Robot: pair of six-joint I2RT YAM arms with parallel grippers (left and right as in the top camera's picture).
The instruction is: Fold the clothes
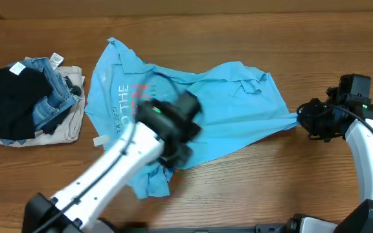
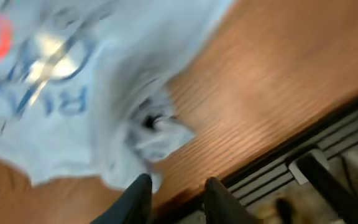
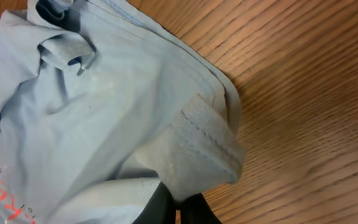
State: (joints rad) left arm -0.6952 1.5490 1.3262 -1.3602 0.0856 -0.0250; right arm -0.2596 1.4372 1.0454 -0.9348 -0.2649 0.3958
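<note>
T-shirt [image 1: 225,103] lies crumpled on the counter [image 1: 271,184], hem pinched in your right claw [image 3: 178,210], a bunched corner just ahead of your left claw [image 2: 178,193], whose jaws stand narrowly apart, empty. Pull with the right alone and the loose side may drag and bunch

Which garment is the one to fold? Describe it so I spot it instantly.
On the wooden table, look at the middle, right of the stacked pile. The T-shirt lies crumpled there, the only light-blue piece, with white and red lettering.
</note>
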